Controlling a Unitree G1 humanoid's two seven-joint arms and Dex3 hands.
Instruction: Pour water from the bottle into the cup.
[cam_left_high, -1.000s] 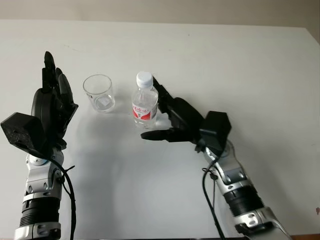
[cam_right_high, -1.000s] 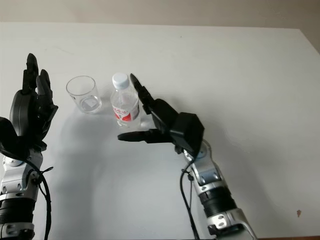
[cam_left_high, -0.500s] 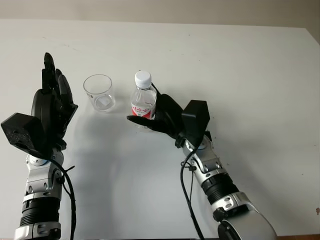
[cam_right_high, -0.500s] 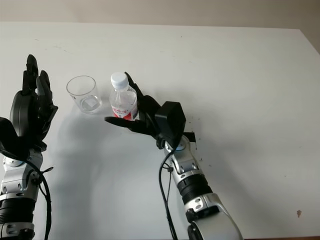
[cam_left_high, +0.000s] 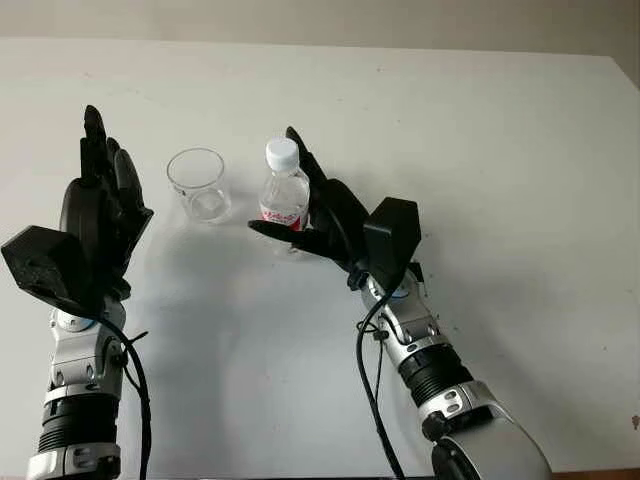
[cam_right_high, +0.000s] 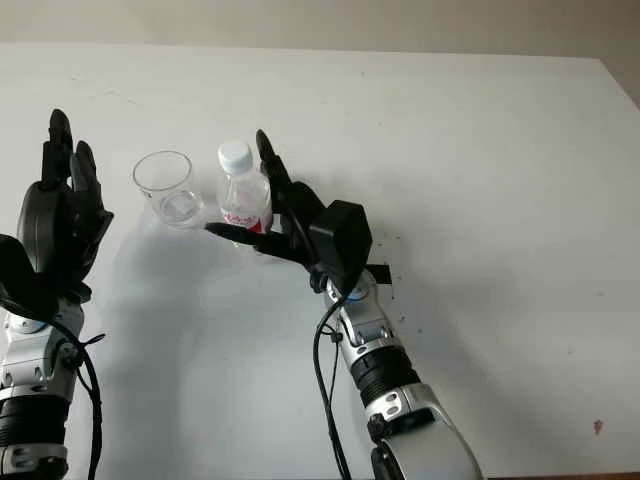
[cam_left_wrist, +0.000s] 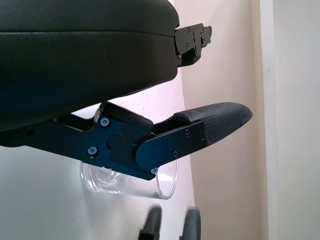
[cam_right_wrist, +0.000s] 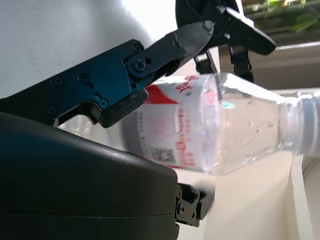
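Head views, count: one bottle (cam_left_high: 285, 193), one cup (cam_left_high: 198, 185), two black hands, one white table (cam_left_high: 500, 150).
Head views, bottle: it stands upright with a white cap, between the fingers of the right hand (cam_left_high: 318, 222), and it carries a red and white label; the writing on it is too small to read.
Head views, right hand: its fingers are wide around the bottle, one finger behind it and one in front at the label height; I cannot tell if they press on it.
Head views, cup: clear and upright, just beside the bottle on the side away from the right hand's palm, between the bottle and the left hand (cam_left_high: 95, 225).
Head views, left hand: open, raised with fingers pointing up, near the cup but apart from it.
Left wrist view, cup: one clear cup (cam_left_wrist: 131, 181) is seen past the black finger (cam_left_wrist: 210, 122) of this hand, not touching it.
Right wrist view, bottle: the one bottle (cam_right_wrist: 220, 130) lies between the palm shell and a black finger (cam_right_wrist: 150, 57); the red and white label shows a small square code, and the other print is not readable.
Right wrist view, water: clear drops sit inside the bottle wall near the neck.
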